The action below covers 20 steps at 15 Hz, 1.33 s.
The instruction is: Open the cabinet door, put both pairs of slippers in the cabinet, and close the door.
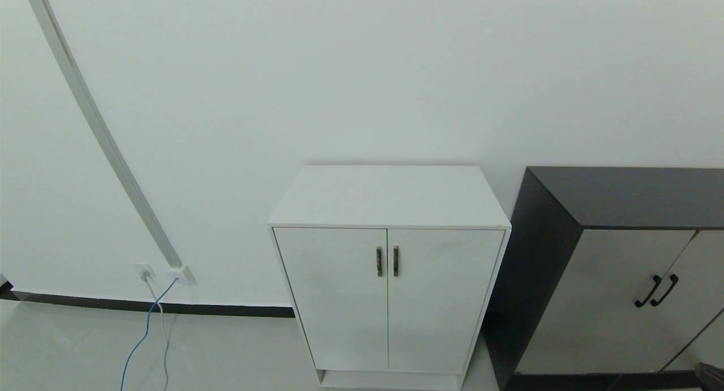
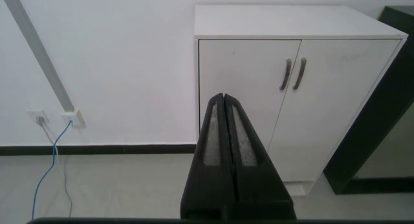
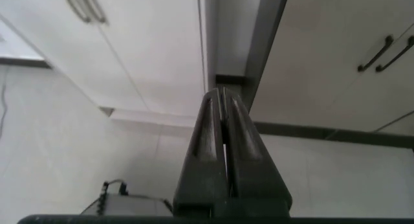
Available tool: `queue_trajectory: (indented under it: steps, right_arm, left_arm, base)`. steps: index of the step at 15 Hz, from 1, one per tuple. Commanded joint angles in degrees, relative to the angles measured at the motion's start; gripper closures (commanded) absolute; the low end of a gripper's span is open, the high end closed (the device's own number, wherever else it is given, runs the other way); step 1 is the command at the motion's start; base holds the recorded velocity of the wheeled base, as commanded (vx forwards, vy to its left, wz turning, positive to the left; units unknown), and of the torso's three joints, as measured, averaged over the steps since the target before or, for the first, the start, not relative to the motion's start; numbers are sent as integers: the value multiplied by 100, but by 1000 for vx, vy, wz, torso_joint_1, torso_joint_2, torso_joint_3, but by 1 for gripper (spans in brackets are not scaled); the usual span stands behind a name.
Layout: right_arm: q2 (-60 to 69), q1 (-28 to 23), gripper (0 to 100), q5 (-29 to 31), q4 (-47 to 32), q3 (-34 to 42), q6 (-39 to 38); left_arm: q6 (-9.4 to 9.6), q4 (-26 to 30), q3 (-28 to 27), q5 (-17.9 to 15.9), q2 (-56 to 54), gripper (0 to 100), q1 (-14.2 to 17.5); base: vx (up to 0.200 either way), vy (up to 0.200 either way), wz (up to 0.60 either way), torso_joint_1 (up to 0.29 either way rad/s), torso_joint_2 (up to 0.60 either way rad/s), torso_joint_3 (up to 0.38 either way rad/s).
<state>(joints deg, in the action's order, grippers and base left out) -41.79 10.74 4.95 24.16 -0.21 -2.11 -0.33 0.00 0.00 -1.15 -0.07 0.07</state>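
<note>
Up close, the left end effector has its two fingers pressed together. It holds nothing and touches nothing. It points at the white cabinet, which stands well apart from it, against the wall. The right end effector is pressed together too, and it holds nothing. It hangs low above the floor and points at the thin gap between the white cabinet and the black cabinet just beside it. It touches neither one. The white cabinet has two doors, and both are closed. Two dark handles sit side by side in the middle, one on each door. On the robot's left, two sockets sit low on the wall. From them a blue cable and a grey cable run down to the floor. From the sockets a grey strip slants up the wall.
</note>
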Motion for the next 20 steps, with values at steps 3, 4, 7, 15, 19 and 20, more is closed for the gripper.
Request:
queue_trajectory:
  steps: [3,4,7,15,19,20]
  right_arm:
    - [1331,33,100,-240,-1151,-14,0]
    - [1525,33,100,-310,-1361,-6,0]
    - [2184,42,100,-521,-2135,12,9]
    - [2711,104,100,-398,-2443,-14,492]
    - [2922,86,100,-398,-2443,12,431]
    - [2896,60,100,-398,-2443,12,404]
  left_arm:
    - [-2,0,0,0,7,100,1]
    - [7,0,0,0,7,100,1]
    - [7,0,0,0,7,100,1]
    - [7,0,0,0,7,100,1]
    - [-2,0,0,0,7,100,1]
    - [-2,0,0,0,7,100,1]
  base:
    - [0,0,0,0,0,0]
    - [0,0,0,0,0,0]
    - [0,0,0,0,0,0]
    - [0,0,0,0,0,0]
    - [0,0,0,0,0,0]
    - [0,0,0,0,0,0]
